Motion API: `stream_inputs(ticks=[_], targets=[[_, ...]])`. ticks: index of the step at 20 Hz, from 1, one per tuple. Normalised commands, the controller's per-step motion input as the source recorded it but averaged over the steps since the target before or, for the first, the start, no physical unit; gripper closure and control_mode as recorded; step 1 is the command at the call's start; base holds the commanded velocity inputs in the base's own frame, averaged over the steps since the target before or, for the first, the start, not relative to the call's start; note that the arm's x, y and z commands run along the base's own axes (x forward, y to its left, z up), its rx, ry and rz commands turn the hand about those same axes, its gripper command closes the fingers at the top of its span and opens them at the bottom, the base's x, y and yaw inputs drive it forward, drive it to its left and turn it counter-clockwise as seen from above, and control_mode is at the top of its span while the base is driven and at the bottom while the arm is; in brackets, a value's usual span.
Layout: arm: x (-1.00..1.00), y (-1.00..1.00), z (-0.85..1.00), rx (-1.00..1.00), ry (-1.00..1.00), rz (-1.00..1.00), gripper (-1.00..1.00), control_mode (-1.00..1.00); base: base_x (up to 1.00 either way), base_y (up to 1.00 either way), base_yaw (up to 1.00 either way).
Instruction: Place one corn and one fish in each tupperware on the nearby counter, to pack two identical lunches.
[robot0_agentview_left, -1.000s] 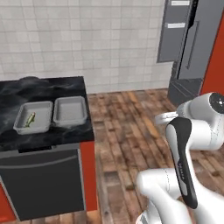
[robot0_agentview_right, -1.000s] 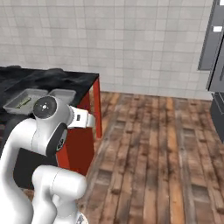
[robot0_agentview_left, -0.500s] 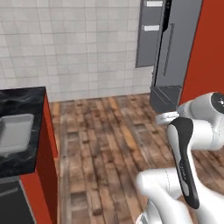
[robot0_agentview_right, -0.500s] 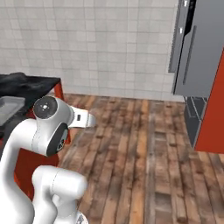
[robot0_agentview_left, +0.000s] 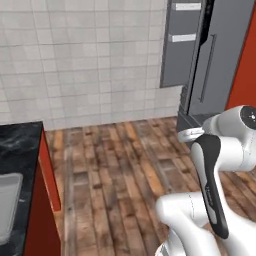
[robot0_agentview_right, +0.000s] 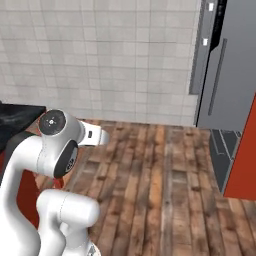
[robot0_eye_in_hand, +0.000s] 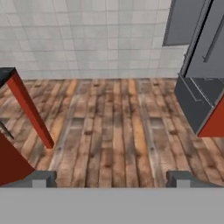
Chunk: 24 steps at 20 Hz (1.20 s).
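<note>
Wooden floor (robot0_eye_in_hand: 113, 127) fills the middle, the desk (robot0_agentview_left: 20, 145) and one tupperware (robot0_agentview_left: 7, 200) sit far left, so the empty, wide-apart fingers (robot0_eye_in_hand: 111, 179) risk drifting further from the trays.

The counter (robot0_agentview_left: 17, 145), black marble-look over red cabinet fronts (robot0_agentview_left: 42, 215), sits at the left edge of the left base view. One light-grey tupperware (robot0_agentview_left: 7, 207) lies on it (cut off by the frame edge). Beyond stretches a wooden plank floor (robot0_agentview_left: 115, 170).
</note>
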Motion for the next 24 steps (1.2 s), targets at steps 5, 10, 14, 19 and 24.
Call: stream_inputs(ticks=[5, 10, 14, 19, 24], targets=[[0.00, 0.00, 0.00, 0.00, 0.00, 0.00, -1.00, 1.00, 1.00, -0.22, -0.13], [0.00, 0.00, 0.00, 0.00, 0.00, 0.00, -1.00, 1.00, 1.00, -0.02, -0.23], [0.00, 0.00, 0.00, 0.00, 0.00, 0.00, -1.00, 1.00, 1.00, 0.00, -0.29], [0.00, 0.00, 0.00, 0.00, 0.00, 0.00, -1.00, 1.00, 1.00, 0.00, -0.39], [0.00, 0.00, 0.00, 0.00, 0.00, 0.00, -1.00, 1.00, 1.00, 0.02, -0.44]])
